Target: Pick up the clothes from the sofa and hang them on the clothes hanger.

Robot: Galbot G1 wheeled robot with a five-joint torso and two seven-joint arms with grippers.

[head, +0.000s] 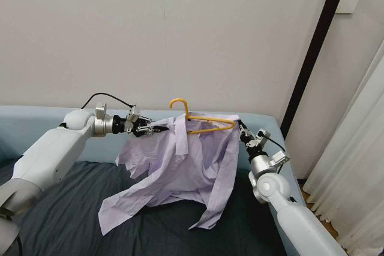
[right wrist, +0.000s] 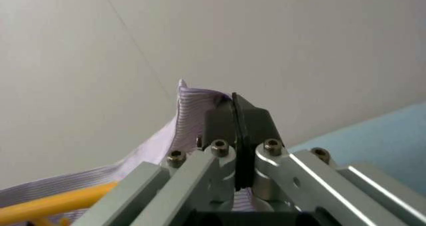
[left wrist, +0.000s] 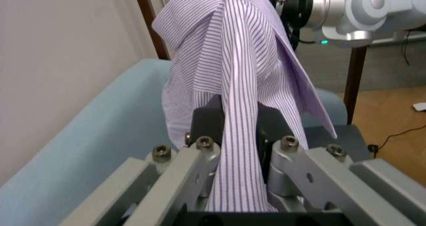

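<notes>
The purple striped shirt (head: 186, 169) is up off the sofa (head: 36, 118). The 2 arms hold it in the air, between them. The left gripper (head: 147, 128) is pinched tight on 1 side of the shirt, near the collar. In the left wrist view the cloth runs right down between its closed pads. The right gripper (head: 242, 131) is pinched tight on the other side of the shirt, at the shoulder. In the right wrist view a fold of the cloth sticks up beside its closed pads.

Only 1 arm of the yellow hanger (head: 207, 126) is inside the top of the shirt. Its hook pokes up by the collar. So the pick-up part looks done, and the hanger part looks half done.

The shirt is crumpled. It hangs lopsided, and a sleeve and the bottom edge droop low over the dark seat cushion (head: 60, 208). I cannot tell if they touch it. I think the shirt needs to be pulled straight on the hanger's 2 arms before the grippers let go.

There is no brand, label or writing to read.
</notes>
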